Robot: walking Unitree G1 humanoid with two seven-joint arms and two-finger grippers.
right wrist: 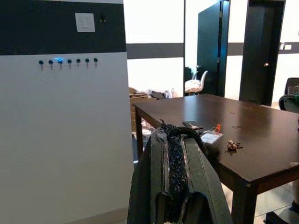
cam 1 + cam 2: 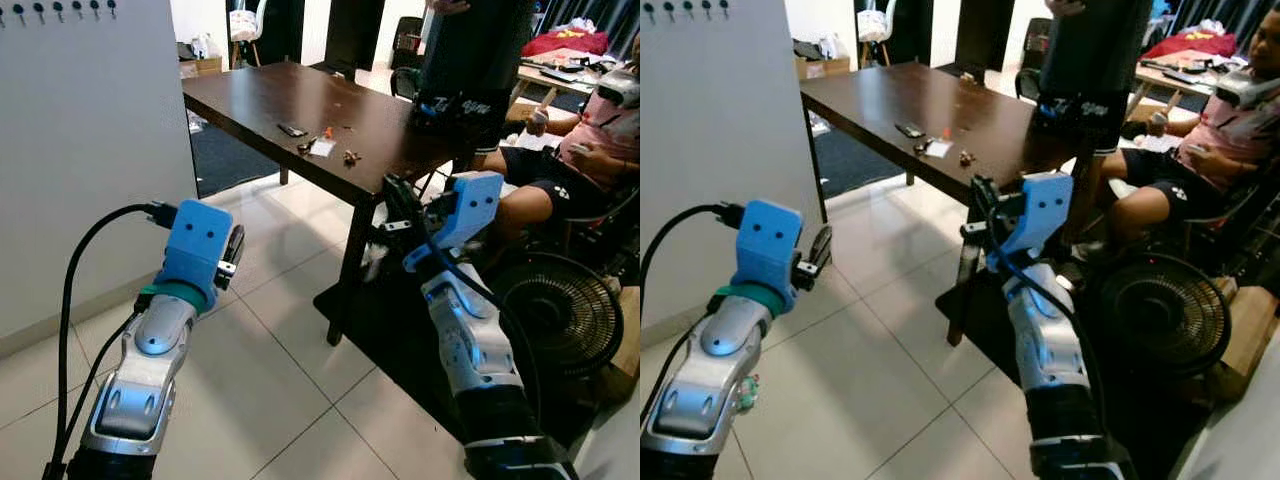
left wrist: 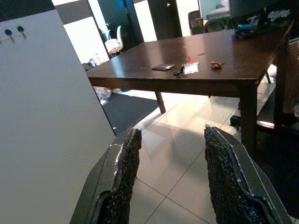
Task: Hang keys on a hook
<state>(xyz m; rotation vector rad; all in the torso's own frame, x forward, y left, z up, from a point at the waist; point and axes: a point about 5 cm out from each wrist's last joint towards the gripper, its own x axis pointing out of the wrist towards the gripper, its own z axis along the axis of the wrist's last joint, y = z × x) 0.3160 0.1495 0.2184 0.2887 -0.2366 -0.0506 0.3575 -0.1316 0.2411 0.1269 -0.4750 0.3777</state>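
A bunch of keys [image 2: 310, 146] with a white tag and an orange bit lies on the dark wooden table [image 2: 260, 95], seen also from the left wrist as keys [image 3: 181, 70]. A row of small dark hooks [image 1: 68, 61] runs high on the white wall panel, at the upper left as hooks [image 2: 60, 9]. My left gripper [image 3: 169, 140] is open and empty, raised over the tiled floor near the panel. My right gripper [image 1: 175, 133] is shut with nothing in it, held before the table's near corner, well short of the keys.
A black flat item [image 2: 292, 129] and a small brownish object [image 2: 351, 156] lie by the keys. A person [image 2: 470, 60] stands behind the table. Another person [image 2: 590, 140] sits at the right. A floor fan [image 2: 560, 310] stands near my right arm. A dark mat [image 2: 390, 340] lies under the table.
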